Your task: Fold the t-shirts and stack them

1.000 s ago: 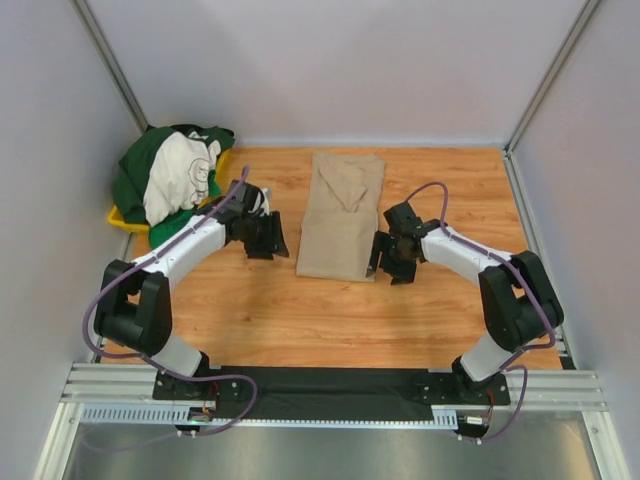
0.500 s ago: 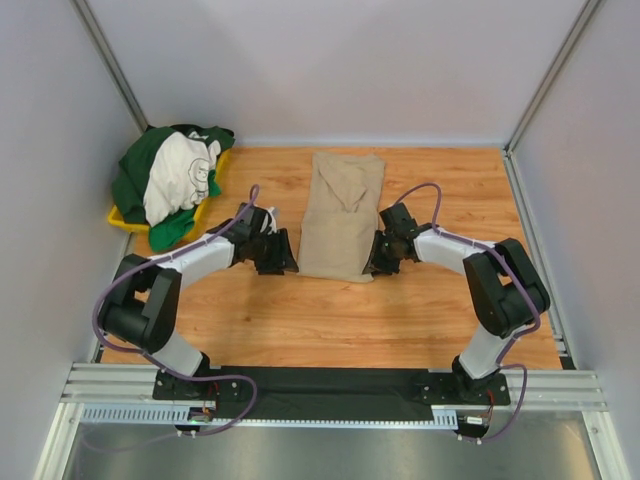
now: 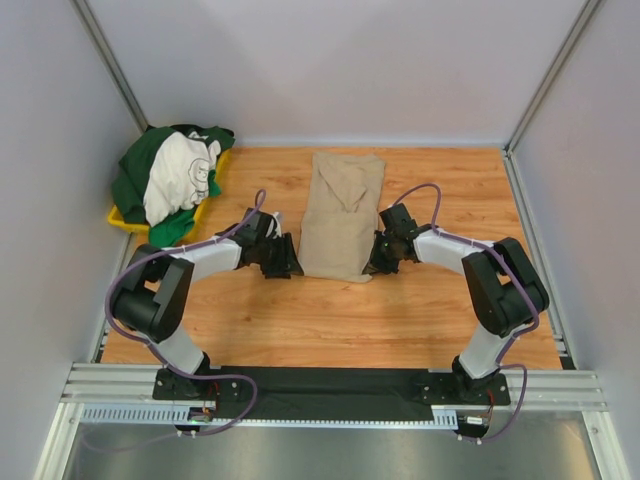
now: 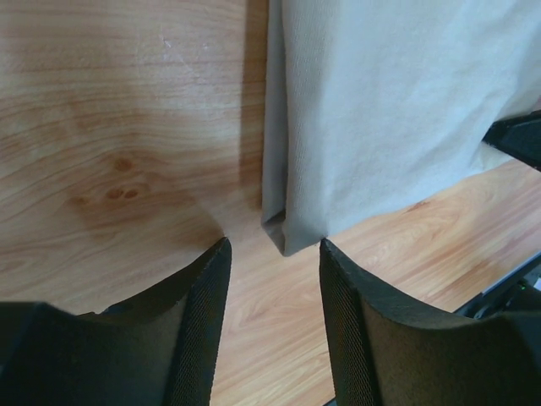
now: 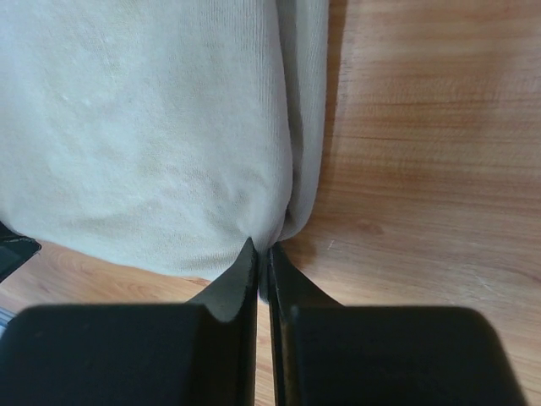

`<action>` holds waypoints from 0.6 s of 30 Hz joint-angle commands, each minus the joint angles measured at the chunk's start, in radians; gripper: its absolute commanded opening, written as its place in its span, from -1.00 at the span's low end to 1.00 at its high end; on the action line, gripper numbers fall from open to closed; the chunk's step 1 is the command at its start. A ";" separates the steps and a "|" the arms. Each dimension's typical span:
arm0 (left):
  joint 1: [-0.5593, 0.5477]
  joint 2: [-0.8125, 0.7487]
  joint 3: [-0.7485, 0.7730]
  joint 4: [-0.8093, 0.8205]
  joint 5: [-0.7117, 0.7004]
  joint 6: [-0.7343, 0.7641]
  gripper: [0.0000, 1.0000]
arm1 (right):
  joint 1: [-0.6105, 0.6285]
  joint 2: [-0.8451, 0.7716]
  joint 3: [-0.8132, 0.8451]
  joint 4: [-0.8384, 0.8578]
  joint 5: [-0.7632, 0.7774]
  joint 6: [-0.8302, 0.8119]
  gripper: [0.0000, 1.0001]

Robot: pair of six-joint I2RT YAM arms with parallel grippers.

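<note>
Mostly buried, the yellow tray (image 3: 121, 221) shows only a strip of rim under the heap of green and cream t-shirts (image 3: 172, 180), which sits well apart from the tan t-shirt (image 3: 340, 215), off its far left corner. How many shirts are in that heap cannot be made out; the cream one lies on top with a faint print.

The tan t-shirt lies folded into a long strip on the wooden table (image 3: 300, 310), running from far to near, with a loose flap near its far end.

Both arms are stretched low and forward, elbows out, and their wrists turn in towards the tan t-shirt's near end from either side. The left gripper (image 3: 286, 262) is just beside the shirt's near left corner. In the left wrist view its fingers (image 4: 207, 296) stand spread with bare wood between them, and the corner (image 4: 283, 241) lies just ahead of the gap, ungripped. The right gripper (image 3: 377, 259) is at the near right corner. Seen from its own wrist, the fingers (image 5: 241, 283) are pressed almost together, and their tips pinch the rolled edge of the cloth (image 5: 152, 127).
</note>
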 commanded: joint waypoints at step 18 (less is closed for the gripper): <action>-0.051 -0.031 -0.039 0.122 -0.076 -0.078 -1.00 | 0.002 -0.057 -0.102 -0.022 0.033 -0.026 -1.00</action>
